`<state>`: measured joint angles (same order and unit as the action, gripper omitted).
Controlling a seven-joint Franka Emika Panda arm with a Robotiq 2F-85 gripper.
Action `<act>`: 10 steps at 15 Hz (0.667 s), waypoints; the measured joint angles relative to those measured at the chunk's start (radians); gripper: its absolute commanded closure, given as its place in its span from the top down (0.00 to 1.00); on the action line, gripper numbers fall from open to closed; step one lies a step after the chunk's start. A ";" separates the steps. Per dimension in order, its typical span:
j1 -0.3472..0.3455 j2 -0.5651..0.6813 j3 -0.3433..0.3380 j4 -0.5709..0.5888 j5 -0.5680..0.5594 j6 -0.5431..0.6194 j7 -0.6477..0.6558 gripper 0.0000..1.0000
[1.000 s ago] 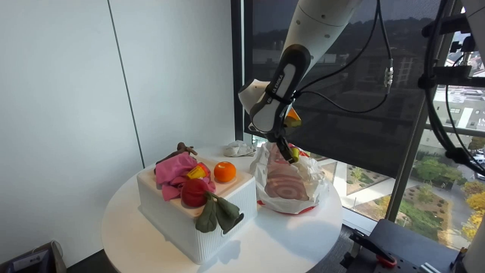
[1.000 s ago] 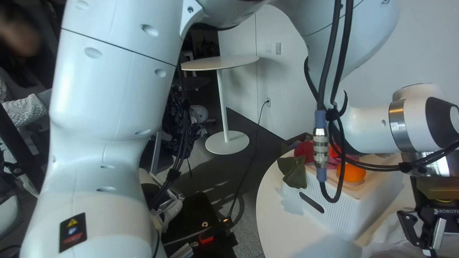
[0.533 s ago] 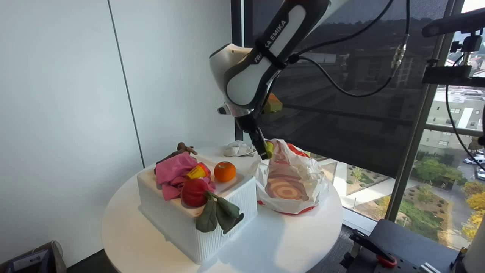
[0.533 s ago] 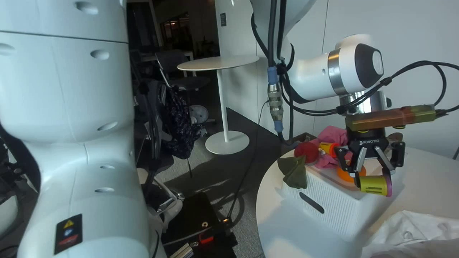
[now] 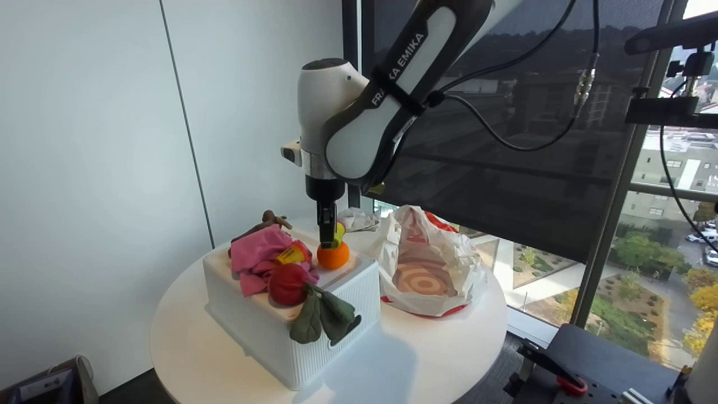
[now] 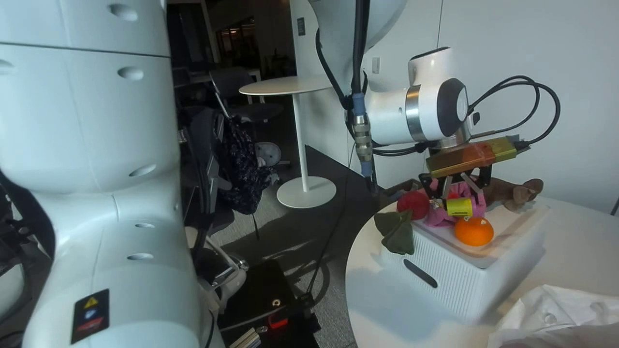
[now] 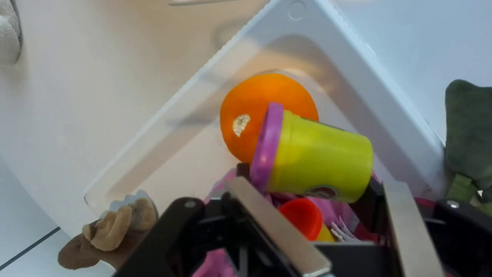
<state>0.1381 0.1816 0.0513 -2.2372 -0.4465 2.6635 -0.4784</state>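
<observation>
My gripper (image 5: 327,243) is shut on a yellow-green can (image 5: 339,231) with a purple lid. In the wrist view the can (image 7: 321,156) lies sideways between the fingertips (image 7: 306,182), lid to the left. In an exterior view the gripper (image 6: 462,202) holds the can (image 6: 459,207) above a white ribbed box (image 6: 459,275). An orange (image 5: 333,258) sits on the box top, just below the can; it also shows in the wrist view (image 7: 261,92), partly covered by the can. A pink cloth (image 5: 259,251) and a red-and-yellow can (image 5: 291,253) lie beside it.
A red plush with green leaves (image 5: 288,285) hangs over the box edge. A brown plush toy (image 6: 520,195) lies at the box's far end. A white plastic bag (image 5: 426,280) stands open on the round table (image 5: 449,359). A crumpled white thing (image 5: 353,220) lies behind.
My gripper has moved from over the plastic bag to over the white box, above the orange, carrying the yellow-green can. The wrist has turned to point straighter down.
</observation>
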 measured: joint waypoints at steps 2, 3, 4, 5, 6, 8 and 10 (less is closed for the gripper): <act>-0.007 0.019 0.003 -0.030 0.000 0.155 0.006 0.38; -0.011 0.026 0.005 -0.045 0.000 0.229 0.006 0.38; -0.013 0.032 0.006 -0.057 -0.004 0.300 0.006 0.38; -0.013 0.035 0.005 -0.065 -0.013 0.363 0.005 0.38; -0.013 0.038 0.005 -0.070 -0.024 0.422 0.004 0.38; -0.012 0.044 0.002 -0.073 -0.056 0.531 0.004 0.38; -0.012 0.054 -0.008 -0.073 -0.080 0.620 -0.001 0.38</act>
<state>0.1265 0.2354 0.0429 -2.3099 -0.5263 3.2831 -0.4790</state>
